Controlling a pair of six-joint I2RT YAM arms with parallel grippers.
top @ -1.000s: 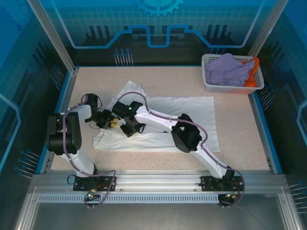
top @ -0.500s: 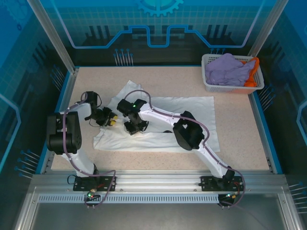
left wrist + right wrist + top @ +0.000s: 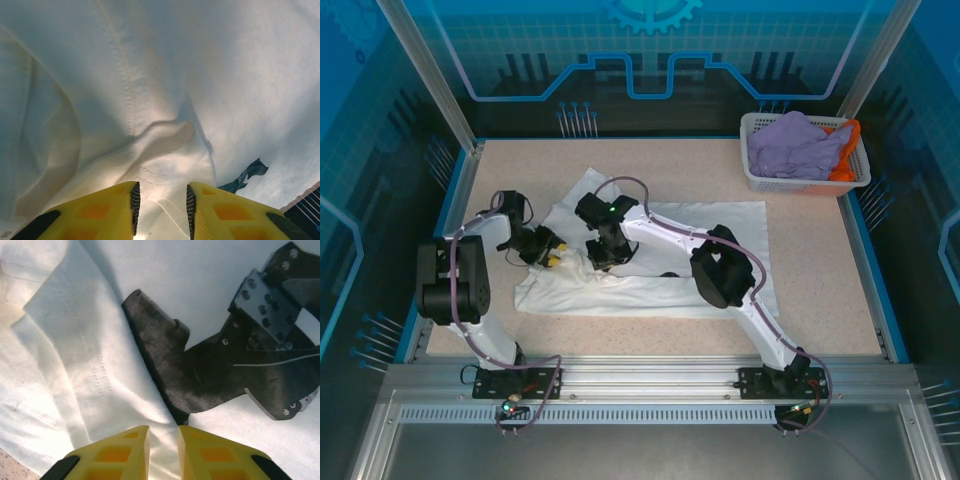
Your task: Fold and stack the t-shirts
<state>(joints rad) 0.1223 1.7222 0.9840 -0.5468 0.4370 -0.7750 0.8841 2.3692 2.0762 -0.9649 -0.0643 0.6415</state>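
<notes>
A: Status?
B: Left hand [image 3: 161,210] is part open and right hand [image 3: 163,450] is clamping a fold of the white t-shirt [image 3: 720,225], which is lying mid-desk [image 3: 820,300]. I'd say the first fold is just getting going.
A: Rest?
B: Lavender t-shirt [image 3: 795,145] and orange t-shirt [image 3: 848,150] are sitting in the basket [image 3: 756,180] at 1 o'clock. Nothing stacked.

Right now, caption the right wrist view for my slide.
Right gripper pinching a folded edge of the white t-shirt, the left arm close alongside.
</notes>
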